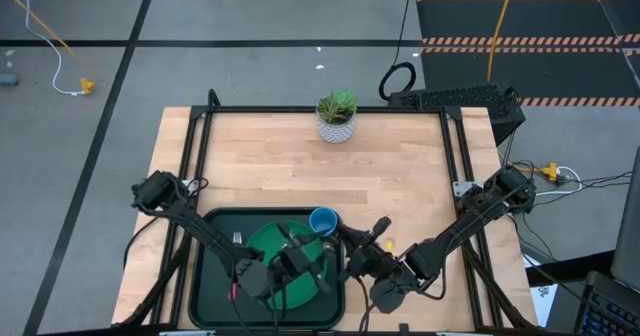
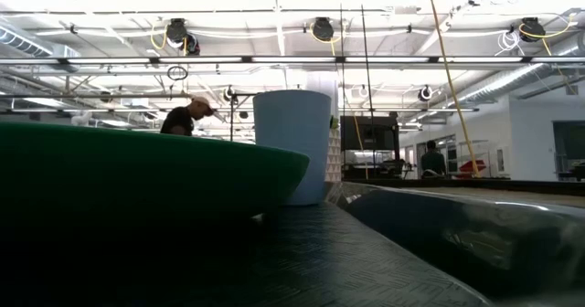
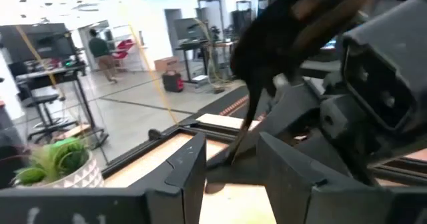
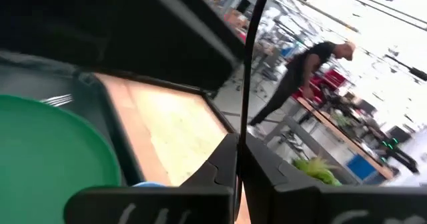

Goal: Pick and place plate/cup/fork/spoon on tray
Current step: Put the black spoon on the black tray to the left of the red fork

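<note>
plate [image 1: 268, 244] is seen lying green and flat inside the tray [image 1: 208, 276], at six o'clock on the table [image 1: 300, 166] in the high view. the cup [image 1: 323, 221], light blue, is stood upright at the tray's two o'clock corner, just beside the plate's rim; in the low view the same cup [image 2: 292, 145] is shown past the plate's edge [image 2: 137, 174]. fork tines [image 1: 237, 239] are glimpsed at the plate's nine o'clock side, within the tray; the handle is hidden under the arm. no spoon can be made out.

the left gripper [image 1: 300, 268] is held over the plate's two o'clock part, and its fingers [image 3: 193, 174] are seen parted in the left wrist view with nothing between them. the right gripper [image 1: 352, 238] is placed just off the tray's three o'clock rim, near the cup, its fingers [image 4: 230, 164] pressed together and clenched on nothing.

a plant pot [image 1: 336, 116] is stood at twelve o'clock. a person [image 2: 186, 116] is seen in the room behind.
</note>
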`<action>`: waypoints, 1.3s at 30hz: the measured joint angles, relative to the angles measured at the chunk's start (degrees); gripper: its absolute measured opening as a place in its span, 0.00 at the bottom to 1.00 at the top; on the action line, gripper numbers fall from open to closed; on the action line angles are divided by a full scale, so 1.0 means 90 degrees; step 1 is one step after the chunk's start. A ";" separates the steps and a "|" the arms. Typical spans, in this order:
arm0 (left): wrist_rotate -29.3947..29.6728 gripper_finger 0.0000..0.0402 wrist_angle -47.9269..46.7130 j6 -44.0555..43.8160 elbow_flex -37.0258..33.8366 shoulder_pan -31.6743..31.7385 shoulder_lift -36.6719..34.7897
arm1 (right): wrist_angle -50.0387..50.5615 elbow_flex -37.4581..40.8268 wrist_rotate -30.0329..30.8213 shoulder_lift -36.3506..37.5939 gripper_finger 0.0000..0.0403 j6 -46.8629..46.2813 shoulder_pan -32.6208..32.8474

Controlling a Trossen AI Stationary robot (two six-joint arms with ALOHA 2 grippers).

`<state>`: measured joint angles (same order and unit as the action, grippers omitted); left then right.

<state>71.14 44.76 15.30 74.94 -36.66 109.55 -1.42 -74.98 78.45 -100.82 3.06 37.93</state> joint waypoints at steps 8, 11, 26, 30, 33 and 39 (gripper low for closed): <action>-0.0122 0.37 0.0133 0.0328 0.0000 -0.0086 -0.0072 | -0.0054 0.0000 -0.0350 0.0000 0.00 0.0074 -0.0039; -0.0327 0.37 0.0185 0.0335 -0.0002 -0.0089 -0.0067 | -0.0054 0.0000 -0.0398 0.0000 0.00 0.0074 -0.0052; -0.0305 0.16 0.0225 -0.0091 -0.0002 0.0046 -0.0070 | -0.0052 0.0000 -0.0055 0.0000 0.00 0.0145 -0.0065; -0.0241 0.04 0.0225 -0.0072 -0.0005 0.0067 -0.0070 | -0.0050 0.0000 -0.0039 0.0000 0.00 0.0140 -0.0069; -0.0246 0.03 0.0224 -0.0066 -0.0005 0.0061 -0.0070 | -0.0050 0.0000 -0.0036 0.0000 0.00 0.0191 -0.0062; -0.0262 0.02 0.0225 0.0068 -0.0005 0.0011 -0.0070 | -0.0052 0.0000 -0.0075 0.0000 0.04 0.0266 -0.0034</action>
<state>68.78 46.78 15.91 74.89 -36.56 108.92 -1.89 -74.98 77.77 -100.82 5.45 37.62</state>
